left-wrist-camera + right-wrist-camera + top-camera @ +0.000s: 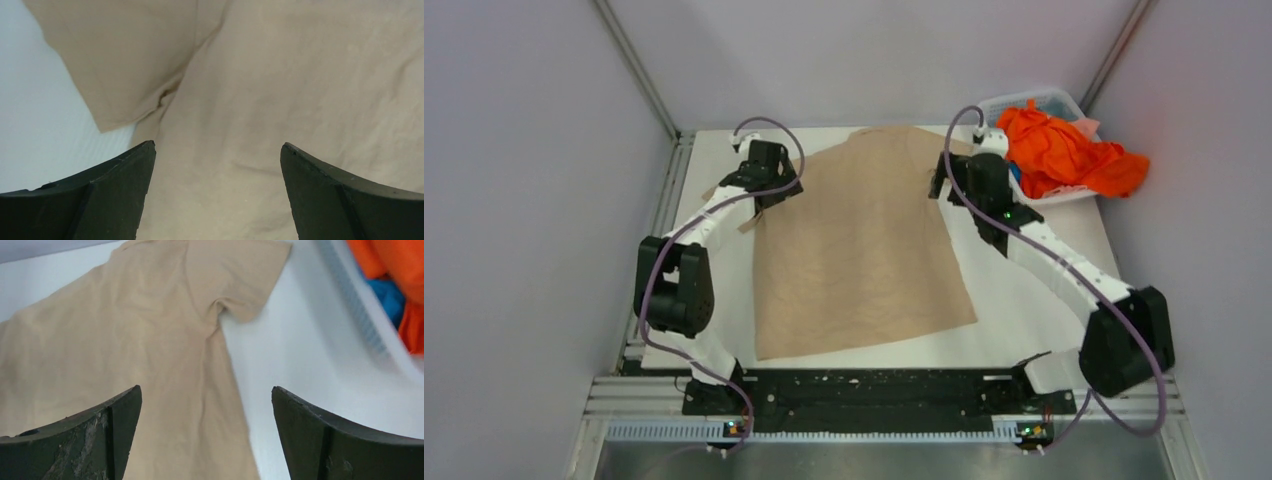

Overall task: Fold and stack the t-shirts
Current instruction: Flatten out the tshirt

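Note:
A tan t-shirt (854,245) lies flat on the white table, collar at the far edge, hem toward me. My left gripper (769,170) is open above the shirt's left sleeve and armpit; in the left wrist view (217,150) the sleeve (125,65) lies ahead of the jaws. My right gripper (959,175) is open above the shirt's right side edge (235,405), with the right sleeve (240,280) ahead. Neither holds anything. An orange t-shirt (1064,150) is heaped in a white basket (1069,195) at the far right.
The basket's slatted wall (360,315) shows in the right wrist view, with blue cloth (387,295) under the orange one. Grey walls close in the table on left, right and back. Bare white table (1044,290) lies right of the tan shirt.

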`<state>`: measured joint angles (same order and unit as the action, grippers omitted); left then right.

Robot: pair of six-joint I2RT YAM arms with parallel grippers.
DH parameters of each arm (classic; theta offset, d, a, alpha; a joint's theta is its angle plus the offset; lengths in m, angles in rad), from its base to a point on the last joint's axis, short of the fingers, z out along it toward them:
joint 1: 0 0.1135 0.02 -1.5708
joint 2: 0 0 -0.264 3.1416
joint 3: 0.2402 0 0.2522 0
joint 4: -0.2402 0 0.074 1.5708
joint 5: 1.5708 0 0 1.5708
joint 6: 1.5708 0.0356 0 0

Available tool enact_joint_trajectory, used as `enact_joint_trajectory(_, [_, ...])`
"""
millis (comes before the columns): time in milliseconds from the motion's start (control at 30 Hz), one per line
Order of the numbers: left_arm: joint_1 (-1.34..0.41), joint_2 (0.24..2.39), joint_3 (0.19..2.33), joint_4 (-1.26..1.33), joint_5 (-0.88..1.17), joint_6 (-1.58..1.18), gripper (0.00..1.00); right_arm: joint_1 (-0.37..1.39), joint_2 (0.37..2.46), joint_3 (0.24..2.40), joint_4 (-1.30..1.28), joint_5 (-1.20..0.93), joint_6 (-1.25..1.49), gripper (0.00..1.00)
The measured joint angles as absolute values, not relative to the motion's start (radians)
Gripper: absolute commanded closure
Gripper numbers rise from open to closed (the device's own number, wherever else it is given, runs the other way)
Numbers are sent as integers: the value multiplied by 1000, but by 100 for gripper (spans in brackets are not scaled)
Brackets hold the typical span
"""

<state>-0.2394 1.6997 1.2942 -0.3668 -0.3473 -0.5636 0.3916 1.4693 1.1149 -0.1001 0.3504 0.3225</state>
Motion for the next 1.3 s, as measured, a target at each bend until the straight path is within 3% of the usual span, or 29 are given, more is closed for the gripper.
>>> enact_joint_trajectory(167, [-240,1746,1238,-345,-237,-606,1,461,1274,843,-6,202,416,1])
enact_joint_trajectory(367, [-248,1741,1037,-294,-139,-670,1,538,1303,674,37,88,500,1])
enact_joint_trajectory(500, [-275,1684,956,-211,-102,-720,1,540,1411,678,59,92,536,1])
enact_joint_trajectory(733, [-437,1488,710,-86,-117,-849,1,527,1724,908,42,134,572,2])
enact_joint_trajectory(933, [-795,1439,549,166,-151,-1092,1,493,1957,1201,41,49,540,4])
enact_joint_trajectory(1067, [-972,1617,693,256,-175,-1185,1,487,2131,1456,9,-34,480,4])
enact_joint_trajectory(1200, [-1071,1785,915,199,-237,-1177,1,483,2191,1576,-55,-99,403,4])
enact_joint_trajectory(1300, [-1099,1804,960,169,-250,-1147,1,474,2188,1623,-110,-105,349,4])
